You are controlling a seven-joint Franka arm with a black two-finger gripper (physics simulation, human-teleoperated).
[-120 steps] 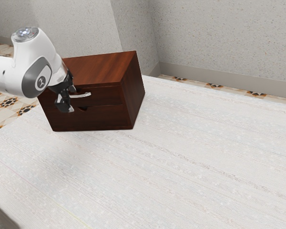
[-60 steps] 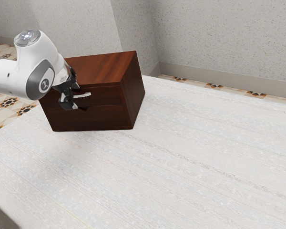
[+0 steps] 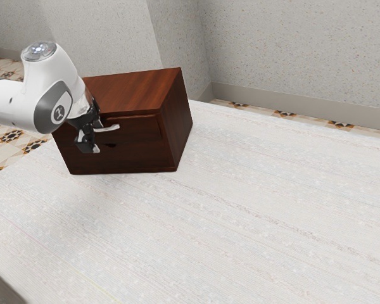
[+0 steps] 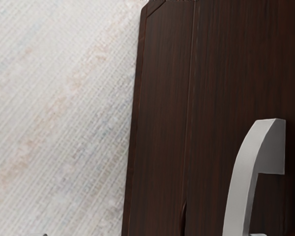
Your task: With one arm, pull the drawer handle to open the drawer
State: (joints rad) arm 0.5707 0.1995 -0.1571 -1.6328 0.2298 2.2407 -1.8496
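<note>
well, my gripper (image 3: 87,140) sat at the front of the wooden cabinet (image 3: 139,88), right at the end of the drawer handle (image 3: 107,127) nearer the exterior view's left. i could not tell how wide it stood, or whether it truly had hold of the handle. in the wrist view the pale, curved handle (image 4: 246,172) lay close under my hand, against dark wood grain.

the drawer (image 3: 136,130) was the upper one in the cabinet's front. its face seemed to stand slightly out, with a dark line of shadow along its top edge. its inside was hidden from me.

against half a second before, my hand was a little lower and further toward the exterior view's left. the handle had come along with it, and the shadow line above the drawer face looked new.

the cabinet stood on a pale, streaked table (image 3: 240,209), near its far corner at the exterior view's left. beyond it lay a patterned tile floor (image 3: 9,136), speckled grey walls (image 3: 291,44) and a plain baseboard (image 3: 304,104).
</note>
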